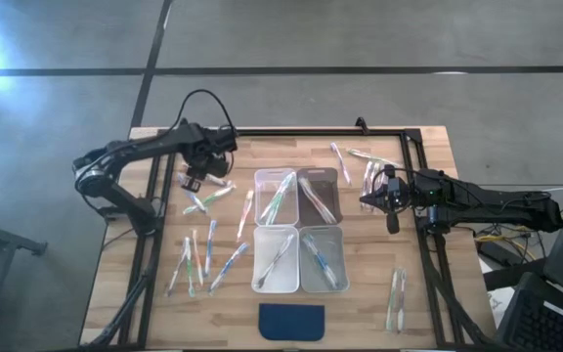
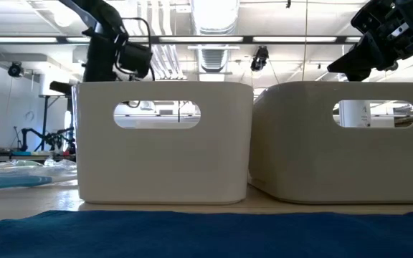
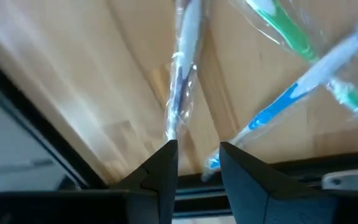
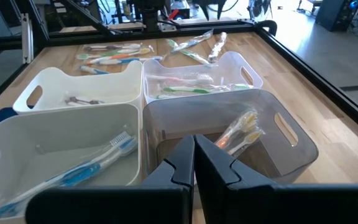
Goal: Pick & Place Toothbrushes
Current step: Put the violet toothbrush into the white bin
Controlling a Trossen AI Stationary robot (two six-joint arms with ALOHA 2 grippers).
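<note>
Wrapped toothbrushes lie scattered on the wooden table: a group at the left (image 1: pixel 203 256), some at the far left (image 1: pixel 210 196), some at the far right (image 1: pixel 355 161), and two at the near right (image 1: pixel 395 293). My left gripper (image 1: pixel 194 180) is low over the far-left ones and partly open. In its wrist view its fingertips (image 3: pixel 197 158) stand beside the end of a dark-accented toothbrush (image 3: pixel 182 87) and the end of a blue one (image 3: pixel 291 93). My right gripper (image 1: pixel 373 198) is shut and empty (image 4: pixel 196 163), raised just right of the bins. My left gripper points down at the table. I cannot tell whether its fingers (image 3: pixel 166 163) touch the end of the dark-accented toothbrush (image 3: pixel 170 132) or the blue toothbrush's end (image 3: pixel 212 163); both toothbrushes lie flat on the wood.
Four bins stand in a square mid-table: clear (image 1: pixel 275 194), grey (image 1: pixel 321 196), and two white ones (image 1: pixel 275 262) (image 1: pixel 324 262), each with toothbrushes inside. A dark blue pad (image 1: pixel 292 321) lies at the near edge. A black frame rail (image 1: pixel 291 132) runs round the table.
</note>
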